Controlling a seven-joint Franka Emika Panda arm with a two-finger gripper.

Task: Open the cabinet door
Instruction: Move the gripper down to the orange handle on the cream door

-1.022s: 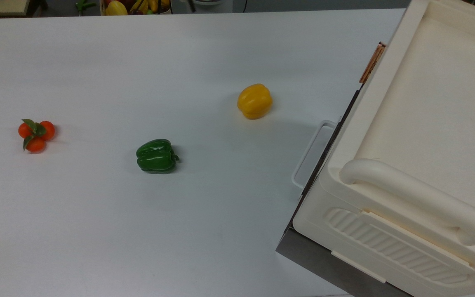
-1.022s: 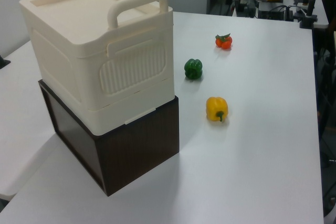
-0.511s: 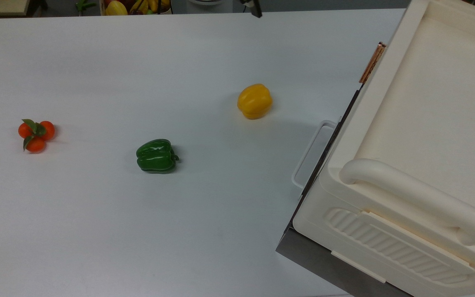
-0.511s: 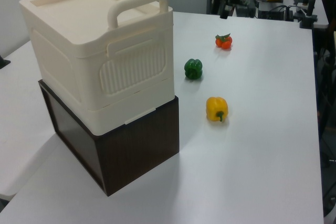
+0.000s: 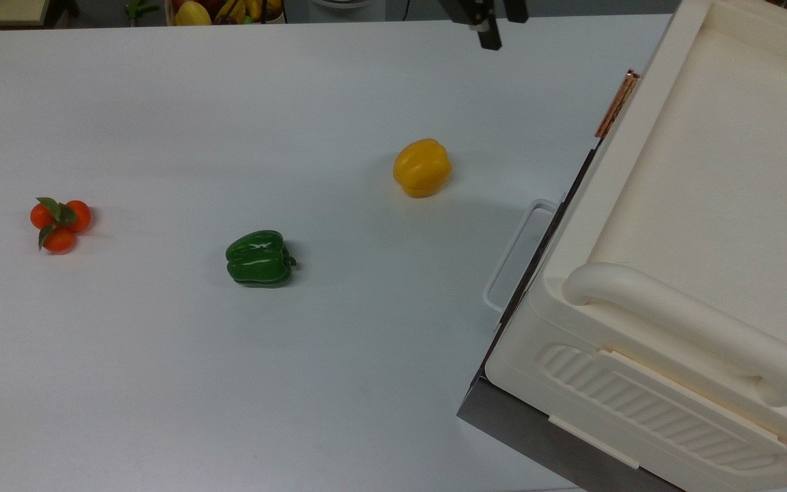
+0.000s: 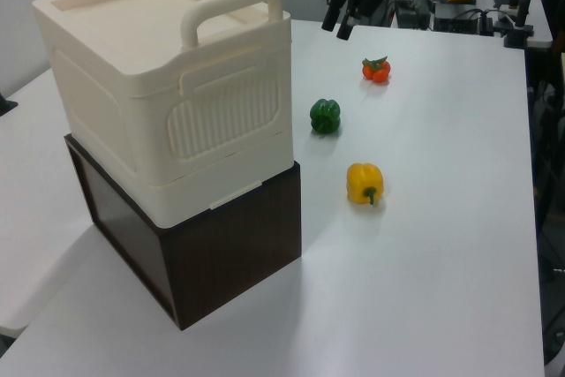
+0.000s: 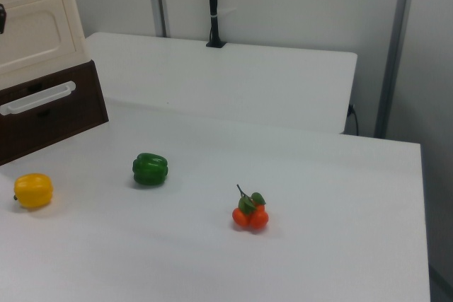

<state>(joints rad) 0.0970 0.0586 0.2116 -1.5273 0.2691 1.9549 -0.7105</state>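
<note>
The cream cabinet (image 5: 708, 178) stands on a dark brown base (image 6: 234, 249) at the top view's right. Its door (image 7: 32, 33), a cream panel with a recessed centre, faces the table and looks closed. The door's copper bar handle (image 5: 617, 104) shows edge-on in the top view. My gripper (image 5: 503, 24) hangs open and empty over the table's far edge, left of and beyond that handle, well apart from it. In the left view the gripper (image 6: 336, 26) is in the air to the right of the cabinet's top, fingers pointing down.
On the white table (image 5: 161, 376) lie a yellow pepper (image 5: 422, 167), a green pepper (image 5: 259, 257) and a cluster of small oranges (image 5: 59, 222). The dark base has a drawer with a white handle (image 5: 516, 253). The ribbed side panel (image 6: 225, 112) faces the left view.
The gripper has come into view from beyond the table's far edge, moving right and nearer to the cabinet in the top view. Nothing else has moved.
</note>
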